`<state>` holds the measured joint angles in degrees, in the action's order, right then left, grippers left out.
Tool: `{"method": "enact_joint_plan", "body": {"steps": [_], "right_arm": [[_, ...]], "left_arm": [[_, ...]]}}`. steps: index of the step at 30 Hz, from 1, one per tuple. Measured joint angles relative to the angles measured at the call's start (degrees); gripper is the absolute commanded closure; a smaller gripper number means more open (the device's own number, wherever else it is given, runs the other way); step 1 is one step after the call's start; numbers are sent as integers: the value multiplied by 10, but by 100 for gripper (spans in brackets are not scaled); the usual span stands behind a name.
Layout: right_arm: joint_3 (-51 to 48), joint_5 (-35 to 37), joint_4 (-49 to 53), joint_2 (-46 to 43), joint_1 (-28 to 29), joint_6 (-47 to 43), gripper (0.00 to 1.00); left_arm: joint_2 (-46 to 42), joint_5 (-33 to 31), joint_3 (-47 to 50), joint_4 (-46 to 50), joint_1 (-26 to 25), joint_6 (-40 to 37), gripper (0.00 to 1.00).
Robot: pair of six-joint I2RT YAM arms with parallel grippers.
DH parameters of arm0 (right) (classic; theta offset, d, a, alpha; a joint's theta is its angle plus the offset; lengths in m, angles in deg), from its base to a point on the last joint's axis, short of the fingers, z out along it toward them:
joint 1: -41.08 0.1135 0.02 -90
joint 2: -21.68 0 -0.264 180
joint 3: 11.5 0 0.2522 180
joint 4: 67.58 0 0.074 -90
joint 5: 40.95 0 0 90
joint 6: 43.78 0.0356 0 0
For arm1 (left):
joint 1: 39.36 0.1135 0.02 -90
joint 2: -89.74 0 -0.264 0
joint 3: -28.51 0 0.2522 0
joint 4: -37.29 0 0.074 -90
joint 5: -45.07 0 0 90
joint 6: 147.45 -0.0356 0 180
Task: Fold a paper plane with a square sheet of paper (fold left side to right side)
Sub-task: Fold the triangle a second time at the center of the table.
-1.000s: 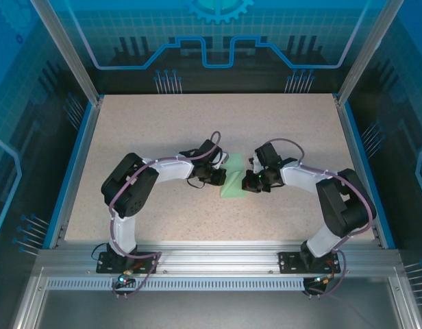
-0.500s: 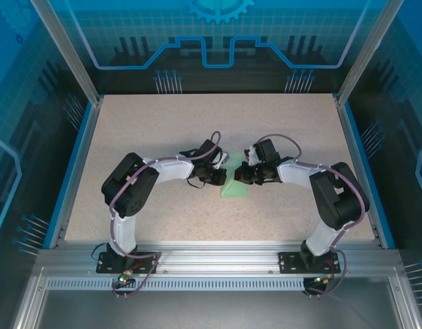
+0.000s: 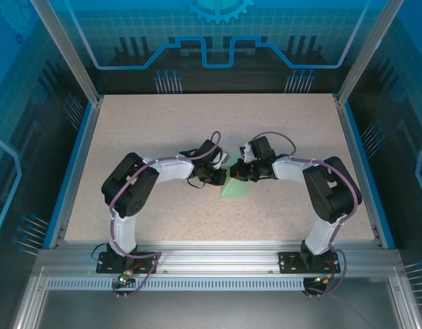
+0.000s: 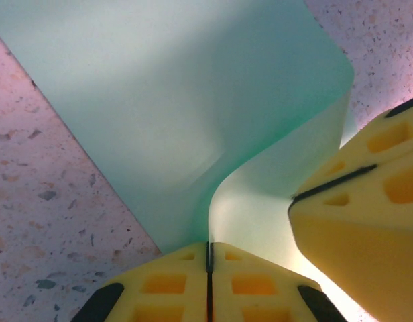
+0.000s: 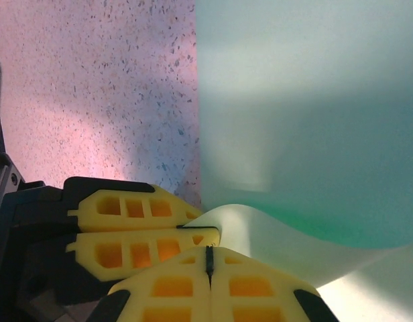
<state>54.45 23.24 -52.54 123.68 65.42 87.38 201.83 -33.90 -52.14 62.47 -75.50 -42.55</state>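
Right gripper [image 5: 208, 251] has slid in just beside the left gripper [image 4: 208, 247] — both pinched tight on the raised edge of the paper [image 4: 180, 100].

my left arm [image 3: 166, 168] and right arm [image 3: 296, 171] look alike from here: glossy black joint housings, white link shells, a purple-grey cable [image 3: 112, 214] looped along each. both stand on black base plates [image 3: 149, 259] bolted to a silver slotted rail [image 3: 211, 260]. the left pincer [image 4: 208, 247] and right pincer [image 5: 208, 251] carry yellow moulded fingers [image 4: 166, 285] with rectangular pockets, black at the rear
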Motion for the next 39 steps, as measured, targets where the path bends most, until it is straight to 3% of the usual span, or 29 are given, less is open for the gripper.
{"method": "enact_joint_plan", "body": {"steps": [30, 39], "right_arm": [[8, 41, 53, 19, 2, -25, 100], [7, 48, 60, 21, 2, -26, 100]], "left_arm": [[5, 4, -6, 1, 0, -2, 92], [5, 4, -6, 1, 0, -3, 87]]}}
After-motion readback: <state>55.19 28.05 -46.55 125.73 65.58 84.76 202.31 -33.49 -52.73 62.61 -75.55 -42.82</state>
